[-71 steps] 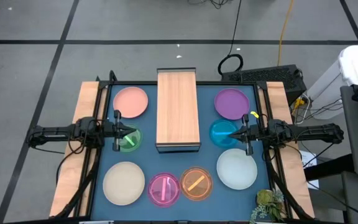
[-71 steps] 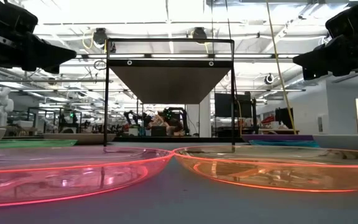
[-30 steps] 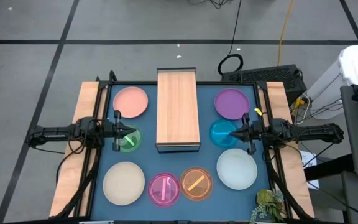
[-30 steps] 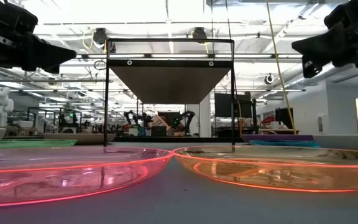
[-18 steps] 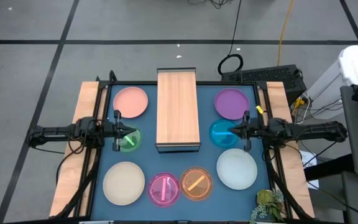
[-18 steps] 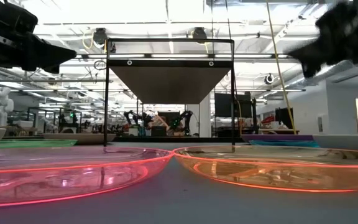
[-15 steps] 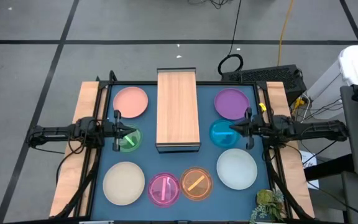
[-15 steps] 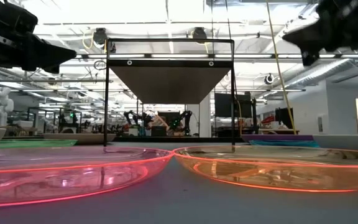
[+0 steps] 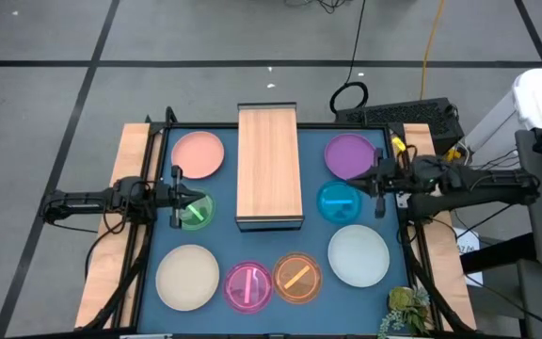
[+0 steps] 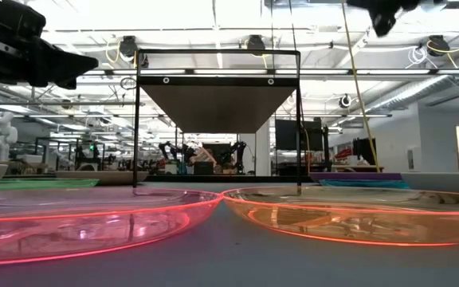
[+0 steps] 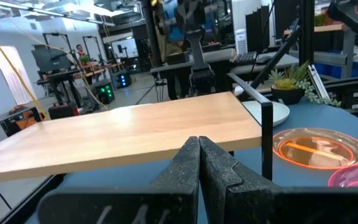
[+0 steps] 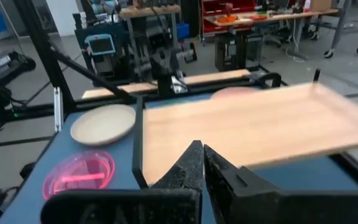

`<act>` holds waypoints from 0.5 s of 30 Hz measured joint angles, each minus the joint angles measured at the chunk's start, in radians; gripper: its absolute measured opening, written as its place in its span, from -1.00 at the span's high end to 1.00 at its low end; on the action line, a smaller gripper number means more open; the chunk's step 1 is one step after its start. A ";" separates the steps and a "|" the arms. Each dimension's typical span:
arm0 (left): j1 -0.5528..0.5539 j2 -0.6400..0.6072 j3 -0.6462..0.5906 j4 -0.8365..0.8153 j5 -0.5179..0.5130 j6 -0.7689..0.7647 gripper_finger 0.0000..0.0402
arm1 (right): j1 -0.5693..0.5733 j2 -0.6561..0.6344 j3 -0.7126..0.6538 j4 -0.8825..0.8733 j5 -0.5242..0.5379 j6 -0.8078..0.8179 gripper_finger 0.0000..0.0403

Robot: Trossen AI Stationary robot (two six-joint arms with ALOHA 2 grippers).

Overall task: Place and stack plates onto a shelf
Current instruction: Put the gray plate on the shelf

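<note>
The light-wood shelf (image 9: 269, 160) stands raised on thin black legs at mid-table. The salmon (image 9: 199, 154), green (image 9: 196, 213), cream (image 9: 187, 276) and magenta (image 9: 248, 286) plates lie flat to its left and near side. The purple (image 9: 350, 156), teal (image 9: 337, 201), pale blue-white (image 9: 358, 254) and orange (image 9: 296, 277) plates lie to its right and near side. My left gripper (image 9: 191, 199) hovers shut over the green plate, empty (image 11: 199, 149). My right gripper (image 9: 358, 186) is shut and empty (image 12: 197, 155), raised high between the purple and teal plates.
Wooden side boards (image 9: 119, 188) run along both table sides. A small plant (image 9: 405, 309) stands at the near right corner. The shelf's black legs (image 10: 137, 119) rise from the table. In the low view the magenta (image 10: 78, 227) and orange (image 10: 365, 215) plates lie nearest.
My right gripper has risen and gone toward the table's far edge, from over the teal plate's near side to between the teal and purple plates. In the low view it has climbed almost out of the picture's top. It stays shut. No plate has moved.
</note>
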State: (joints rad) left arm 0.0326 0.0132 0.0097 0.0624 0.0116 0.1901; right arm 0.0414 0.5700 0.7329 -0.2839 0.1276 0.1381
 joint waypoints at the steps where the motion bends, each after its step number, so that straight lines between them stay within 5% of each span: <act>1: 0.000 0.000 0.000 0.000 0.000 -0.006 0.98 | 0.000 0.013 0.029 -0.019 0.000 -0.001 1.00; 15: 0.000 0.000 0.000 0.001 0.003 -0.069 0.98 | 0.000 0.240 0.340 -0.292 0.081 -0.049 1.00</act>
State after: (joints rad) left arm 0.0322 0.0132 0.0097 0.0635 0.0145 0.1208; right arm 0.0418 0.8100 1.0725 -0.5763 0.2085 0.0891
